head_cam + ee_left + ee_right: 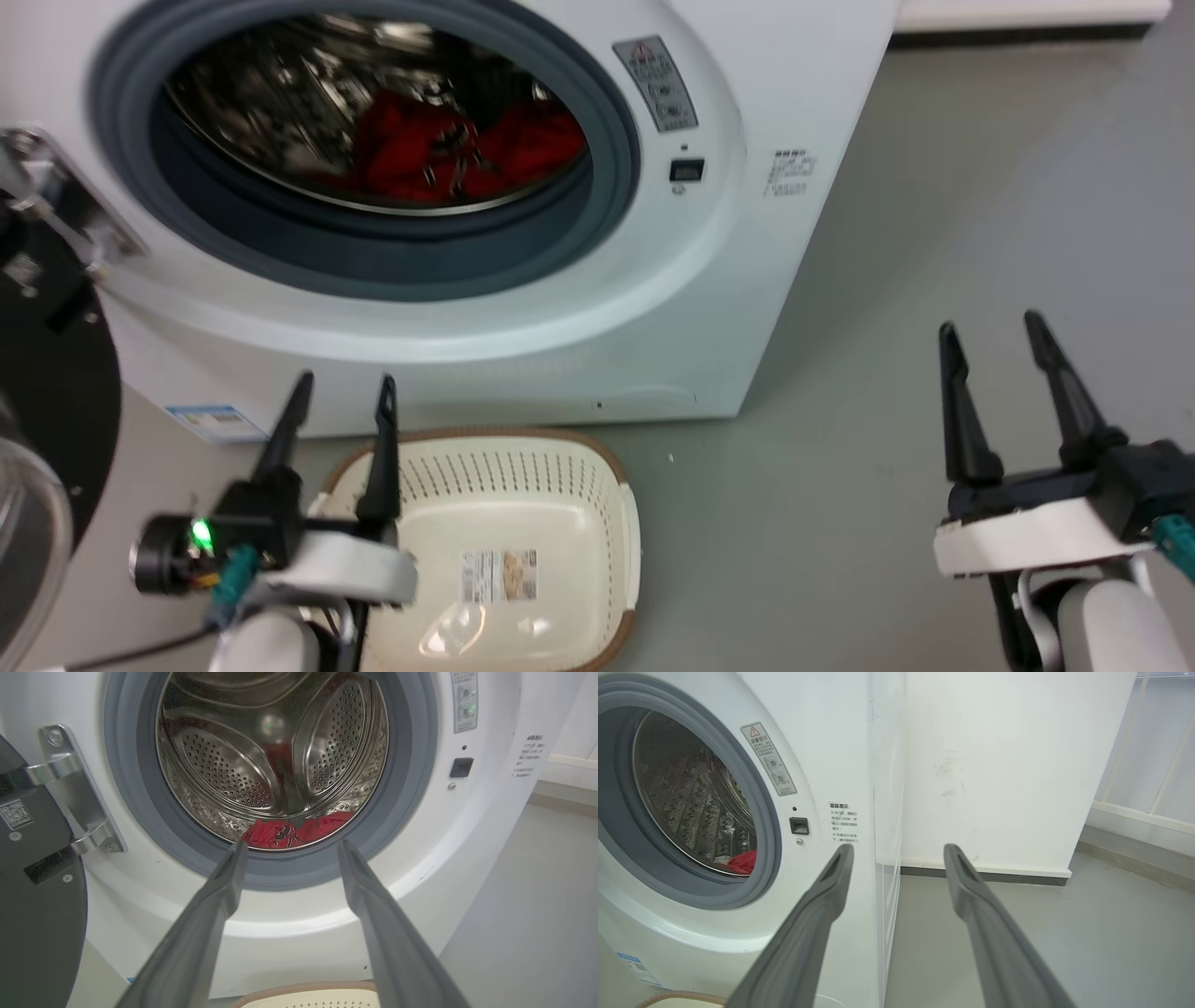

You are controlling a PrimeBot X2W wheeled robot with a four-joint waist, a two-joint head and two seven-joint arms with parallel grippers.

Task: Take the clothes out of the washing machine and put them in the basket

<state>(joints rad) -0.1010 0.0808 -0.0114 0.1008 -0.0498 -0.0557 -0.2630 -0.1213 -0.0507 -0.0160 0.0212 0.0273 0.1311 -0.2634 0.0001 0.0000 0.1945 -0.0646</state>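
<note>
Straight ahead, the washing machine (pixel 709 308) stands with its door (pixel 47 392) swung open leftward; red clothes (pixel 439 149) lie low in the drum (pixel 280 84) behind the grey ring (pixel 373 261). The basket (pixel 523 476) sits just before the machine's base. The left gripper (pixel 345 383), fingers parted and empty, hovers over the basket's left rim; the right gripper (pixel 994 327), equally parted and empty, hangs over open floor (pixel 840 485).

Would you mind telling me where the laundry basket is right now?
In the head view the basket sits on the floor just in front of the washing machine, left of centre, with the left claw at its left edge.
</note>
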